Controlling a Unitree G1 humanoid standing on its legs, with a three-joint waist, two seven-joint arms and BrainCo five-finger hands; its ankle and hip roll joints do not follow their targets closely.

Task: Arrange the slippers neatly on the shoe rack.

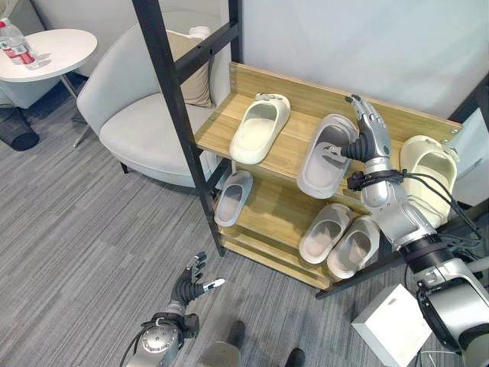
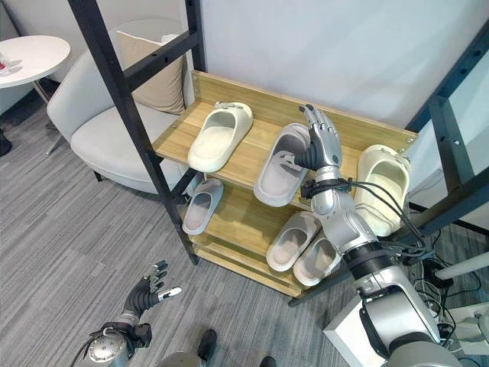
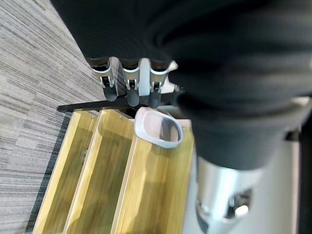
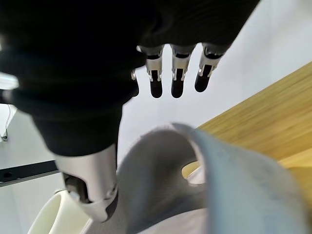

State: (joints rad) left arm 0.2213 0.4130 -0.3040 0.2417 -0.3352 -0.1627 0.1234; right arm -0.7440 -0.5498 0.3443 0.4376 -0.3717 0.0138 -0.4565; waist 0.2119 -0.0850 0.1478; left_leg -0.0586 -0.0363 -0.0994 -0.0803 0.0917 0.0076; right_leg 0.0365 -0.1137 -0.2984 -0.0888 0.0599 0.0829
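My right hand (image 1: 365, 136) over grey slipper (image 1: 325, 157) on top shelf (image 1: 286, 149) of rack, fingers straight, thumb inside strap, nothing clenched. My left hand (image 1: 191, 284) low over floor, fingers loosely spread, empty.

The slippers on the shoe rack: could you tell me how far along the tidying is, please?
All six slippers are already on the shoe rack. On the lower shelf a grey pair lies side by side, with a single grey slipper apart. In hand: the right hand rests, fingers straight, on the top-shelf grey slipper, which lies askew between two cream slippers. Pairing by colour remains. The left hand hangs idle above the floor.
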